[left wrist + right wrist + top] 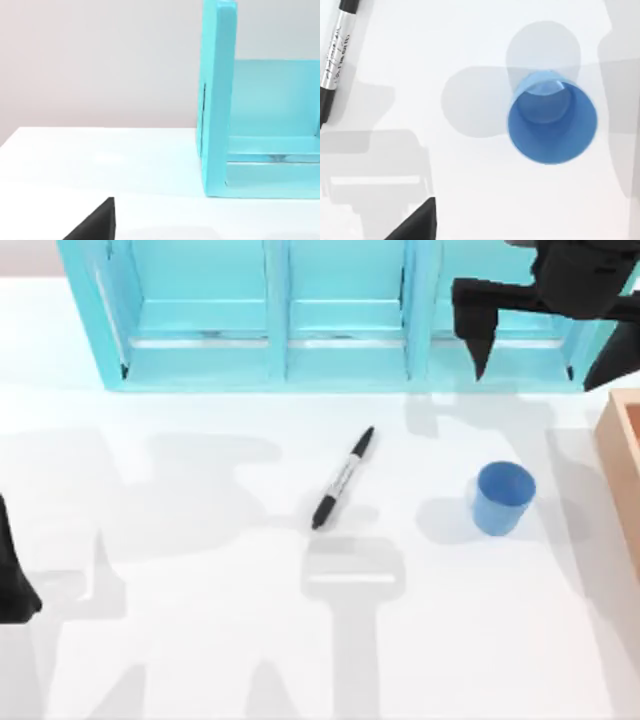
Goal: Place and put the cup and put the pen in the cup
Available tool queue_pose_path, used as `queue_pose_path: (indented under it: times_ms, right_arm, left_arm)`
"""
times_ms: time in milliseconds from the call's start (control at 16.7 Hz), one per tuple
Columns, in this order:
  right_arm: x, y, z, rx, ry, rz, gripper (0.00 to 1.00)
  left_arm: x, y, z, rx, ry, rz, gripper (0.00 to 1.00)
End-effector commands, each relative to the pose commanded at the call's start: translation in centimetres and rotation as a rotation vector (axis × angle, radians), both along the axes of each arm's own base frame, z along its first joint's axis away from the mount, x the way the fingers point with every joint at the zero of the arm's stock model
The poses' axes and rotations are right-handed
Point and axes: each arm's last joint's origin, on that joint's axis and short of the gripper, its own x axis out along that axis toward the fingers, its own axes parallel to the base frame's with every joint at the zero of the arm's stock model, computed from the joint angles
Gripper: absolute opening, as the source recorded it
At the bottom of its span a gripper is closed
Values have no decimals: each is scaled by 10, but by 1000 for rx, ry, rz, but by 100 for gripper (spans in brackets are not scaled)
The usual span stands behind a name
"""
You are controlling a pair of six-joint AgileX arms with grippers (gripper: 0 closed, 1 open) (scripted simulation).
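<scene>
The blue cup (502,498) stands upright on the white table, right of centre, its mouth facing up. The black pen (343,478) lies flat at the table's middle, slanting from near-left to far-right, about a cup's width or two left of the cup. My right gripper (484,352) hangs open and holds nothing, high over the shelf's right bay, behind the cup. Its wrist view looks down into the cup (552,120), with the pen (335,60) at the edge and one fingertip (417,224) showing. My left arm (12,585) is parked at the table's left edge.
A light-blue shelf unit (340,315) with three bays spans the back of the table, and its end panel (217,100) appears in the left wrist view. A wooden box (625,465) sits at the right edge, close to the cup.
</scene>
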Motion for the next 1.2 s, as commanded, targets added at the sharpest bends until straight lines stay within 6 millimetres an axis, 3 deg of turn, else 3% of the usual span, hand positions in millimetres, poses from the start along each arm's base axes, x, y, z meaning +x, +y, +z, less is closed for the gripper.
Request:
queue_pose_path:
  times_ms: [300,600,720,1020,1200]
  right_arm:
    - [17,62,-57,62,26,-215,100]
    - [18,115,-105,127,37,-369,100]
    - [17,123,-110,141,34,-383,100]
    - [18,121,-111,140,34,-386,100]
    - [21,129,-138,138,38,-383,100]
  left_arm:
    - [0,0,0,0,0,0,100]
    - [0,0,0,0,0,0,100]
    - [0,0,0,0,0,0,100]
    - [0,0,0,0,0,0,100]
    - [0,0,0,0,0,0,100]
